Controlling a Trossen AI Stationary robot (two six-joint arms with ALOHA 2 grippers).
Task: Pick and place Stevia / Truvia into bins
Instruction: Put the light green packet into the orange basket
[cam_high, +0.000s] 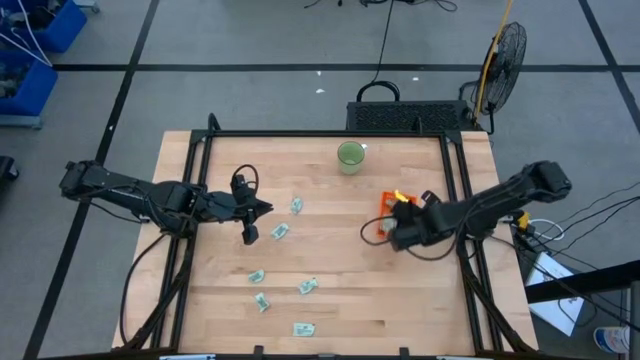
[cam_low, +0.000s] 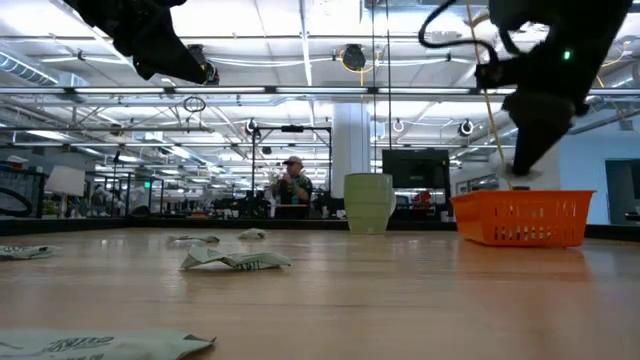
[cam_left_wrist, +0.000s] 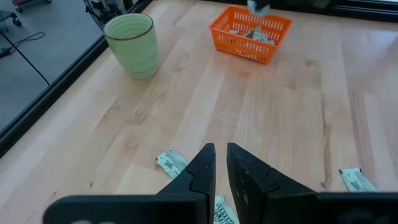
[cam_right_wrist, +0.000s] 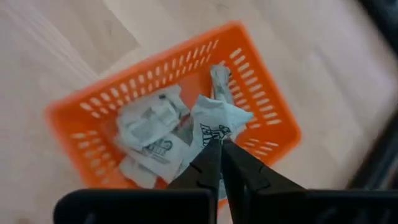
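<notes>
The orange bin (cam_high: 388, 207) stands at the table's right, with several white Stevia / Truvia sachets (cam_right_wrist: 149, 121) lying in it. My right gripper (cam_right_wrist: 217, 147) hangs just above the bin (cam_right_wrist: 78, 134), shut. Its tips are right over one crumpled sachet (cam_right_wrist: 214, 118), and I cannot tell whether they touch it. Loose sachets (cam_high: 279, 231) lie scattered across the middle and front of the table. My left gripper (cam_left_wrist: 221, 152) hovers over the left-centre of the table near two sachets (cam_left_wrist: 171, 163). Its fingers are almost together with nothing between them.
A round green cup (cam_high: 351, 156) stands at the back centre, left of the bin (cam_left_wrist: 250, 34). Black frame rails run along the table's left, right and back edges. A person (cam_low: 292, 185) stands far off in the room behind. More sachets (cam_low: 235, 260) lie near the front.
</notes>
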